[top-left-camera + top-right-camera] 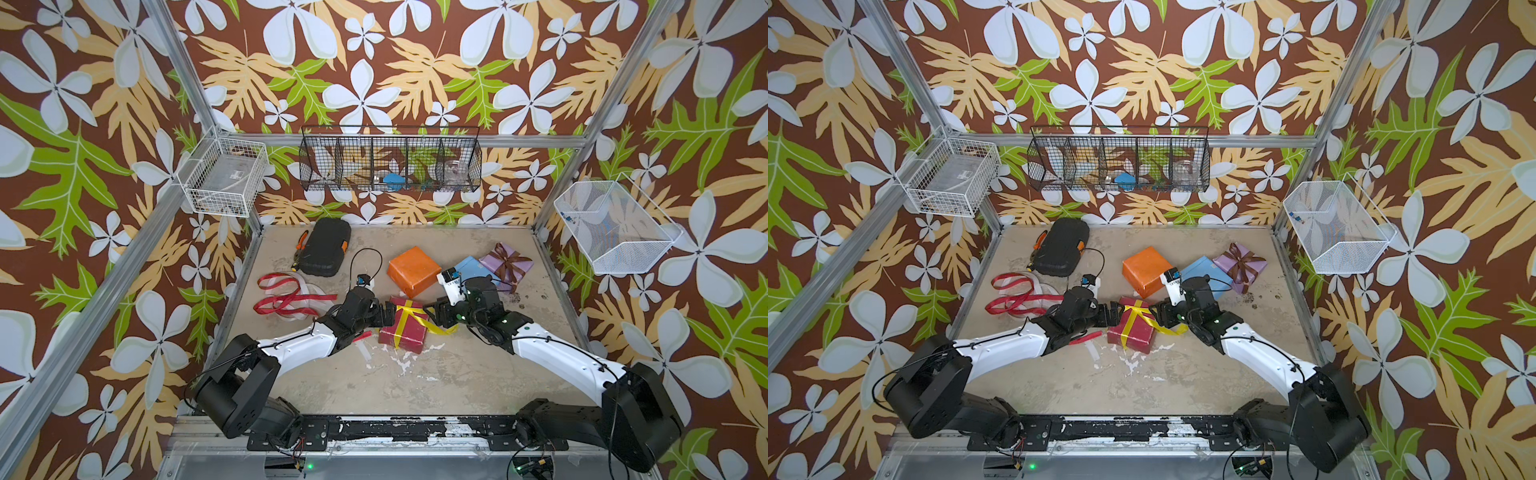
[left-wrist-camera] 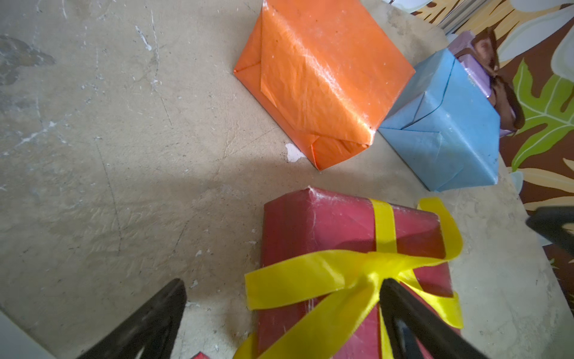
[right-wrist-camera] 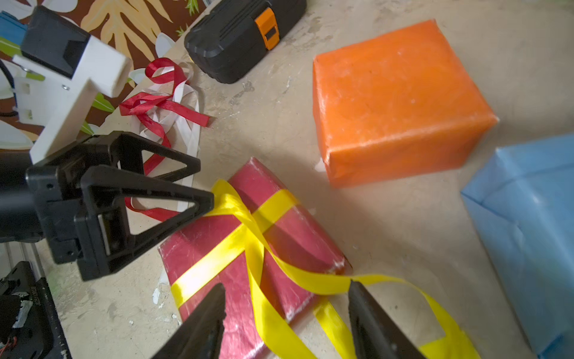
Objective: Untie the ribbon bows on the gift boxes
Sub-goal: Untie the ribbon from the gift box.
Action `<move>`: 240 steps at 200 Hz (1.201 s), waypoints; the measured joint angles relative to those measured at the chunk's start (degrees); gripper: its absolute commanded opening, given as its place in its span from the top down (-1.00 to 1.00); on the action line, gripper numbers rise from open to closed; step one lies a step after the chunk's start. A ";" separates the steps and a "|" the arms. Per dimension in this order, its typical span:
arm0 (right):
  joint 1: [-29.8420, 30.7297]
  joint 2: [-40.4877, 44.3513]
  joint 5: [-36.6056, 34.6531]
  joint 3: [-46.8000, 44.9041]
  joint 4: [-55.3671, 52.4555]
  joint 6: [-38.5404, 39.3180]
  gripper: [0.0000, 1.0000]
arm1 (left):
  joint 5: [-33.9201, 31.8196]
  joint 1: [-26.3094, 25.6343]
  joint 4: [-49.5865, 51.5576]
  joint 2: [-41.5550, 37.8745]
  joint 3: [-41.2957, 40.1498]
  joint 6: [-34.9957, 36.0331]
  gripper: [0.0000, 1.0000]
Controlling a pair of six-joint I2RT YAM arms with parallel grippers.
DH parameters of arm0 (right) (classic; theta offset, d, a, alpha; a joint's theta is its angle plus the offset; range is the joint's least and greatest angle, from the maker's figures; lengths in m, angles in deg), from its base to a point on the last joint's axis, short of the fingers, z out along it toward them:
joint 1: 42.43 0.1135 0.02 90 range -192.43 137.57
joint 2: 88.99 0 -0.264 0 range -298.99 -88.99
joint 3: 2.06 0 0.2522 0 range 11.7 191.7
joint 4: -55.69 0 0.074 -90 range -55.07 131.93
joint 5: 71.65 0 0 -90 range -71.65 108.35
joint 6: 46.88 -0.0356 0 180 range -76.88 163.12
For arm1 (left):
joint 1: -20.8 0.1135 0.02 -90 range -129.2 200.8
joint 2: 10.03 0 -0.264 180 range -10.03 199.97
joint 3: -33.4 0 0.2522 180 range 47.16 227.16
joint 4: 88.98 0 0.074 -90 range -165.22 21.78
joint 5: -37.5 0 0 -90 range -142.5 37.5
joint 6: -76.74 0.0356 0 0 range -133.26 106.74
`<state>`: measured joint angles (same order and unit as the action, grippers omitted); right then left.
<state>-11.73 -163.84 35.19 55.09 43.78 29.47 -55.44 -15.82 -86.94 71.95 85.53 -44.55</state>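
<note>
Right wrist view alone shows both jaws parted, empty, around yellow ribbon (image 3: 248, 236).

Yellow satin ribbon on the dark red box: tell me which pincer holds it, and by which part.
Neither. Both the left pincer and the right pincer stand open around the yellow satin ribbon; nothing is clamped.

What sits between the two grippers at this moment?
The dark red box with its yellow ribbon lies between the left gripper and right gripper, shown in both top views.
</note>
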 measured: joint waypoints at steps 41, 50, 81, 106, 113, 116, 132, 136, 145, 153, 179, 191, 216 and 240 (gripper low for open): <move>2.56 -7.41 -2.45 5.18 -1.97 5.40 -0.19 | -0.72 0.07 -0.33 -3.37 -1.86 0.04 -0.99; 2.58 -8.87 -2.93 5.99 -2.47 6.34 -0.20 | -1.29 0.31 -0.44 -3.93 -2.32 0.07 -0.99; 2.84 -12.26 -3.37 7.06 -2.99 8.50 -0.20 | 0.46 4.87 -1.20 -4.76 -4.74 0.04 -0.99; 3.04 -15.91 -3.76 8.92 -3.28 9.88 0.34 | 3.52 7.93 -1.44 -4.79 -5.51 0.07 -0.99; 3.08 -16.83 -4.35 9.25 -3.30 10.71 0.59 | 4.48 7.96 -1.62 -4.92 -5.51 0.33 -0.99; 3.08 -17.14 -4.61 9.40 -3.30 10.86 0.66 | 4.87 7.96 -1.64 -4.96 -5.51 0.46 -1.00; 3.10 -17.55 -5.16 9.84 -2.99 10.60 0.77 | 6.14 7.96 -1.55 -5.18 -5.33 1.51 -0.99; 3.19 -17.18 -5.22 9.70 -3.02 10.60 0.83 | 6.12 7.98 -1.40 -5.27 -5.27 1.66 -0.99; 3.45 -16.06 -5.29 9.09 -3.65 10.62 0.89 | 6.21 8.02 -1.07 -5.57 -5.22 2.32 -0.97; 3.56 -14.51 -5.25 8.37 -4.44 10.08 0.89 | 6.51 8.02 -0.87 -6.01 -5.22 2.86 -0.95; 3.78 -8.41 -5.20 6.16 -5.01 8.41 1.00 | 7.10 7.39 -0.98 -7.04 -5.20 3.32 -0.86; 3.76 -5.97 -5.29 5.09 -5.07 7.85 1.00 | 7.13 6.32 -0.85 -6.97 -4.94 4.02 -0.86; 3.72 -2.36 -5.22 2.82 -5.14 6.14 1.00 | 7.13 4.11 -1.55 -6.03 -3.76 4.94 -0.94; 3.72 2.29 -4.35 -0.76 -5.81 3.19 1.00 | 6.56 1.92 -1.88 -4.04 -1.86 6.32 -0.99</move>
<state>-8.01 -161.55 30.84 54.33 37.96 32.66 -48.89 -13.89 -88.82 67.91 83.67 -38.23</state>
